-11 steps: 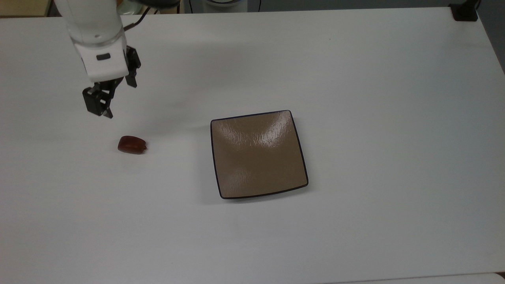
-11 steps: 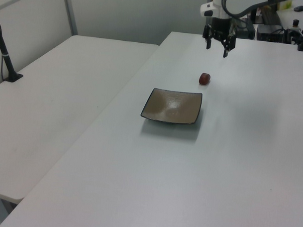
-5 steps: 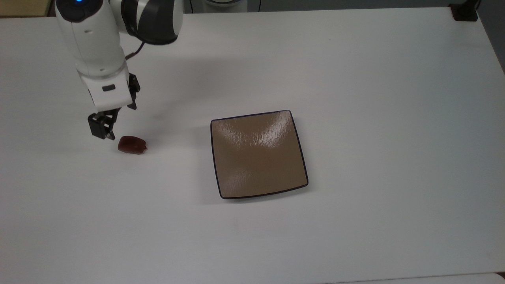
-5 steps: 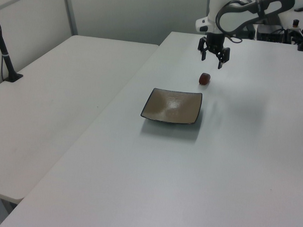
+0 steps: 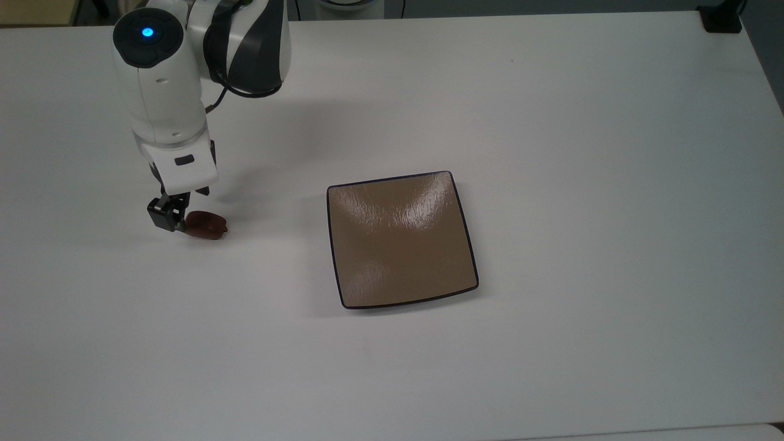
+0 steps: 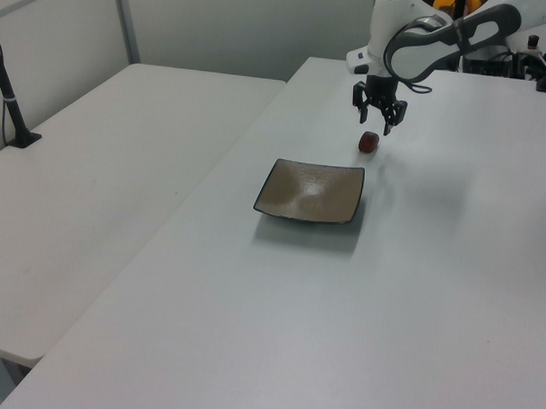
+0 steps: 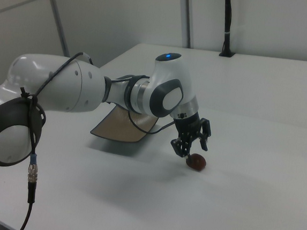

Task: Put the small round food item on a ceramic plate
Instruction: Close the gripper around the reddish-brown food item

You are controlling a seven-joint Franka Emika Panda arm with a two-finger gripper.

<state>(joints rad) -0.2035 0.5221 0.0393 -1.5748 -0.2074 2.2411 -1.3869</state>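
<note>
Date-like and dark reddish-brown, the small round food item (image 5: 206, 225) lies on the white bench (image 5: 551, 122), well apart from the ceramic plate (image 5: 401, 239), toward the top view's left. It is a glossy oblong lump with rounded ends, far smaller than the plate.

The gripper (image 5: 180, 211) hangs directly over the lump's end nearest the top view's left, pointing down, with its jaws spread apart and holding nothing. In the top view one black fingertip (image 5: 164, 215) sits just beside the lump, still some way above the bench; whether it touches the lump cannot be told. In the right view the gripper (image 7: 190, 145) stands just above the lump (image 7: 195, 161), one finger on each side of its upper end. In the left view the gripper (image 6: 378, 118) is just above the lump (image 6: 368, 142), which lies just beyond the plate (image 6: 310, 191) on the left view's upper right.

The plate is square, glossy tan-brown with a thin dark rim and rounded corners, its middle slightly dished and bare. It rests flat near the middle of the bench.

The white arm (image 5: 162, 86) reaches in from the top view's upper left corner, a blue light glowing on its wrist cap. A black post (image 6: 8, 88) stands on a neighbouring table at the left view's left.
</note>
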